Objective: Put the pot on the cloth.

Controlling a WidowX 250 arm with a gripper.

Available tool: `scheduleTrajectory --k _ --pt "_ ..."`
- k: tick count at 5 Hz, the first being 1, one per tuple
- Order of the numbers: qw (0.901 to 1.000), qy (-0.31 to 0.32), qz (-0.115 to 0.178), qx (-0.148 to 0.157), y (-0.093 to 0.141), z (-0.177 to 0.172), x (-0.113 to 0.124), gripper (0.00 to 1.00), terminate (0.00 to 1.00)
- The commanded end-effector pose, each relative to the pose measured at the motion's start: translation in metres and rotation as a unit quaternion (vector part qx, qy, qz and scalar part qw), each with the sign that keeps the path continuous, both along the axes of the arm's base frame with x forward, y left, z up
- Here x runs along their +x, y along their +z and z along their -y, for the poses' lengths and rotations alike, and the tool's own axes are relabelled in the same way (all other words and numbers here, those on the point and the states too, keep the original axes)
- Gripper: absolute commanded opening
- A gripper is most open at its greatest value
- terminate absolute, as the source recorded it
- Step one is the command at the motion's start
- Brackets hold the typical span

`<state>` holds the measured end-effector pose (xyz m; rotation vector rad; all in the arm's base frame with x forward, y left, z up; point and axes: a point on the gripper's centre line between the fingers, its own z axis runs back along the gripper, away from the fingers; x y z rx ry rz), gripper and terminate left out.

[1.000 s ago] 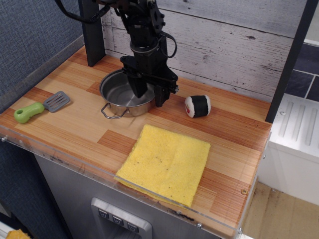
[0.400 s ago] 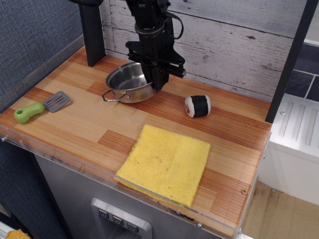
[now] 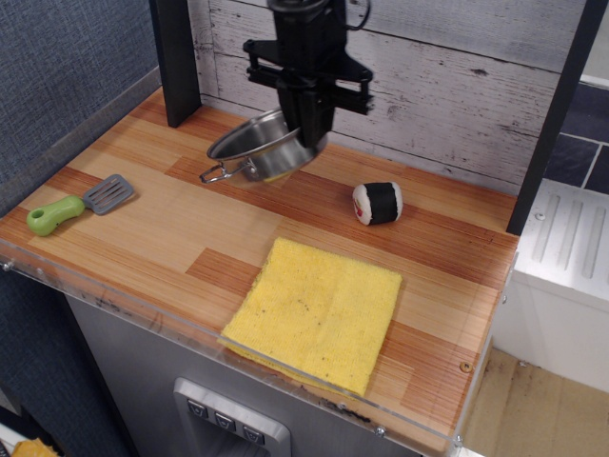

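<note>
The shiny steel pot (image 3: 257, 152) hangs tilted above the back of the wooden counter, its left side lower, one wire loop handle pointing down-left. My gripper (image 3: 306, 133) is shut on the pot's right rim and holds it in the air. The yellow spongy cloth (image 3: 316, 310) lies flat at the front of the counter, right of centre, well in front of and below the pot. Nothing is on the cloth.
A black and white sushi-roll toy (image 3: 378, 203) lies right of the pot. A spatula with a green handle (image 3: 68, 208) lies at the left edge. A dark post (image 3: 174, 59) and a plank wall stand behind. A clear lip runs along the counter's front edge (image 3: 190, 324).
The gripper closed on the pot's right rim and lifted it off the counter. The pot has risen, tilted and shifted a little to the right.
</note>
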<state>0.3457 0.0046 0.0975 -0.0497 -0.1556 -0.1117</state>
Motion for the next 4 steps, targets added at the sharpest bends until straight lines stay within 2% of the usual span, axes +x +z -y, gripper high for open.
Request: scheduleTrajectory --k 1,2,4 --pt "0.9991 -0.031 0.023 0.017 0.017 0.031 -0.036 0.0 0.0" --pt "0.9982 -0.054 0.023 0.012 0.008 0.047 -0.054 0.0 0.0" --pt "0.9947 -0.096 -0.001 0.035 -0.017 0.059 -0.08 0.0 0.0"
